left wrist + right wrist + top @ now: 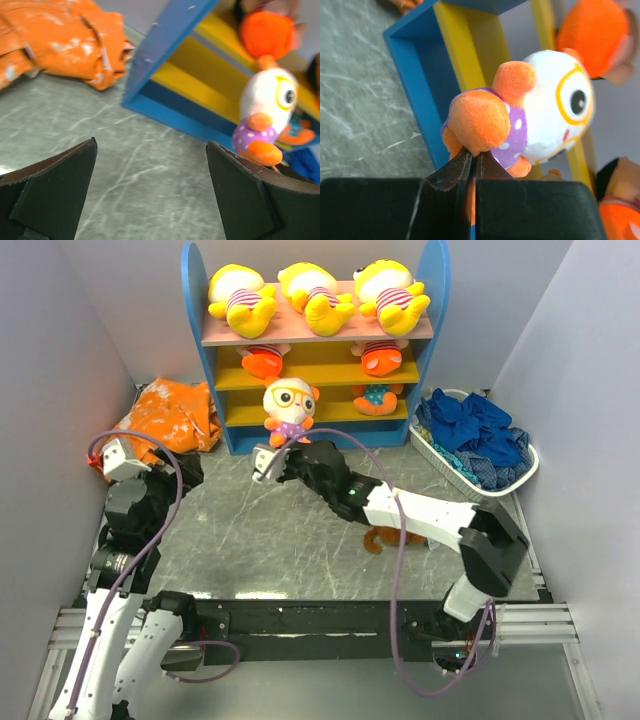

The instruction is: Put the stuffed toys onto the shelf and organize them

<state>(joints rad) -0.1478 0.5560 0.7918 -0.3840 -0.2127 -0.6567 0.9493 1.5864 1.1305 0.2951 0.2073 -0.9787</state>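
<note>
The shelf stands at the back with three yellow striped toys on its pink top board. Orange-limbed toys lie on the yellow boards below. My right gripper is shut on the orange leg of a white-headed toy in a purple dotted shirt, held in front of the shelf's lower boards; it also shows in the right wrist view and the left wrist view. A brown toy lies on the table, mostly hidden under my right arm. My left gripper is open and empty at the left.
An orange-and-white cloth lies left of the shelf. A white basket of dark blue cloths stands to its right. Grey walls close in both sides.
</note>
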